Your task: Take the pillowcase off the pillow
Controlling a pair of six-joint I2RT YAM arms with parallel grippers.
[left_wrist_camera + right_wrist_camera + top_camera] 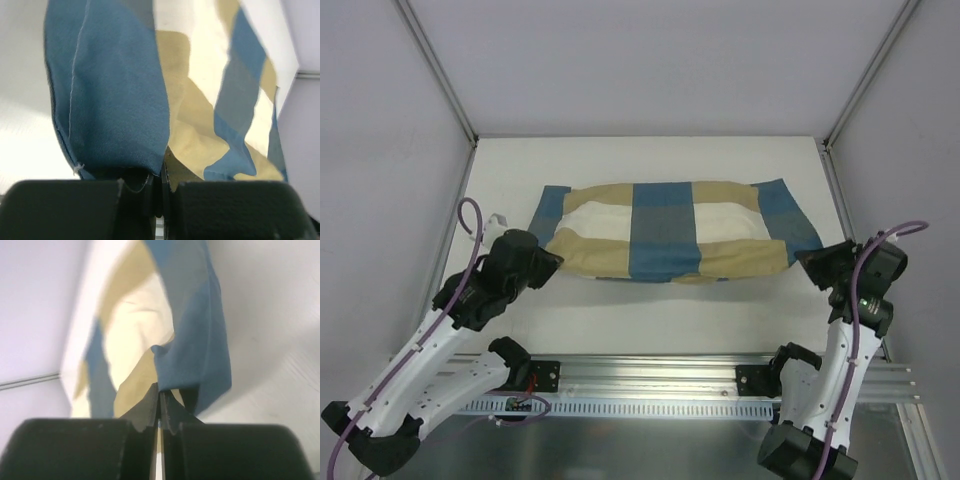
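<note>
The pillowcase [665, 232], in big blue, tan and cream checks, lies stretched left to right across the middle of the white table. It is thin and empty, with no pillow inside it. My left gripper [548, 262] is at the near left corner of the pillowcase [120, 95], shut on its blue and tan cloth, which runs in between the fingers [161, 175]. My right gripper [812, 262] is at the near right corner. It is shut, its thin tips [160, 392] meeting on the edge of the pillowcase [192, 330] where blue and tan cloth fold over them.
The white table [650, 315] is walled in by pale panels at the back and on both sides. An aluminium rail [650, 385] with the arm bases runs along the near edge. A small white fitting [498, 218] sits on the left arm, by its gripper.
</note>
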